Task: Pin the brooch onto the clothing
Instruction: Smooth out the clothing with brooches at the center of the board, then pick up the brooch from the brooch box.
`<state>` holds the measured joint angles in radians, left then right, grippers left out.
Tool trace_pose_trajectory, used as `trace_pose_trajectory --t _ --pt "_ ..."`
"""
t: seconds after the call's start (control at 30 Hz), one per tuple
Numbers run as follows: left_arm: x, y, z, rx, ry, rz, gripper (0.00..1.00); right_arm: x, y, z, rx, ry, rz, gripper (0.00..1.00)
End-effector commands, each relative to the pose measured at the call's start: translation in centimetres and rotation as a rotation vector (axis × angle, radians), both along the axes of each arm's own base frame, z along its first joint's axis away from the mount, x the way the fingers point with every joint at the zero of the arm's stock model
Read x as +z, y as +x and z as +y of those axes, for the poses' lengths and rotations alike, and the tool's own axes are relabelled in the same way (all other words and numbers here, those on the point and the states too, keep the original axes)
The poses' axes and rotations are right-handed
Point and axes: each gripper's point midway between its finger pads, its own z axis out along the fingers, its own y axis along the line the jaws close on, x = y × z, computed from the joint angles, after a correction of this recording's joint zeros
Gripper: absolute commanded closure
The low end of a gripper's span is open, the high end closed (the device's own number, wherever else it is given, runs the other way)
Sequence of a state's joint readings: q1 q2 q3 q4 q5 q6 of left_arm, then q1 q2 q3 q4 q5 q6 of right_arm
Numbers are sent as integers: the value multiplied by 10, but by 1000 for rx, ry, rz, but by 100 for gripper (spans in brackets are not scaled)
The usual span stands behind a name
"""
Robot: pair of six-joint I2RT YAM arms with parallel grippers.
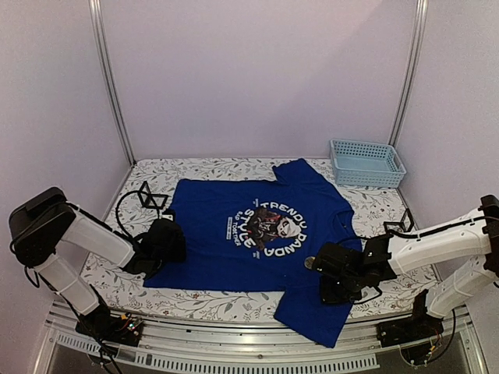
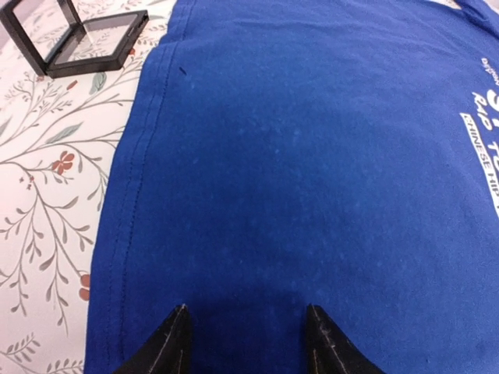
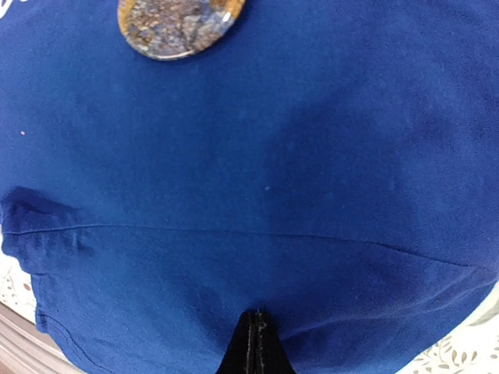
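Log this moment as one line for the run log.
left gripper: open, over shirt | right gripper: shut, low over shirt | brooch: on shirt, ahead of right gripper | pinned: cannot tell

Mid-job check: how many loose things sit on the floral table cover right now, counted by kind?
Royal-blue T-shirt with panda print: 1
Round mottled brown-and-blue brooch: 1
Black-framed clear display boxes, lids open: 2
Light-blue plastic lattice basket: 1
Total: 5
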<state>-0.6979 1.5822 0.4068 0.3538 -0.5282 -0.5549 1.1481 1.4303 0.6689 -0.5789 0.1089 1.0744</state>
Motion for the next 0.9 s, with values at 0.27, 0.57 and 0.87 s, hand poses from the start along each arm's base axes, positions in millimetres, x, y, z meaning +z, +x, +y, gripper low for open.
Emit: trace_pose_trajectory --t 0.27,0.57,0.87 --pt "51 9 -14 -85 -65 -104 37 58 65 -72 -166 -94 -106 85" --pt "113 14 -65 -340 -200 -250 19 101 207 -182 -461 -94 -401 68" --pt "106 7 -78 -446 -197 -250 18 39 217 -231 -550 -299 -219 54"
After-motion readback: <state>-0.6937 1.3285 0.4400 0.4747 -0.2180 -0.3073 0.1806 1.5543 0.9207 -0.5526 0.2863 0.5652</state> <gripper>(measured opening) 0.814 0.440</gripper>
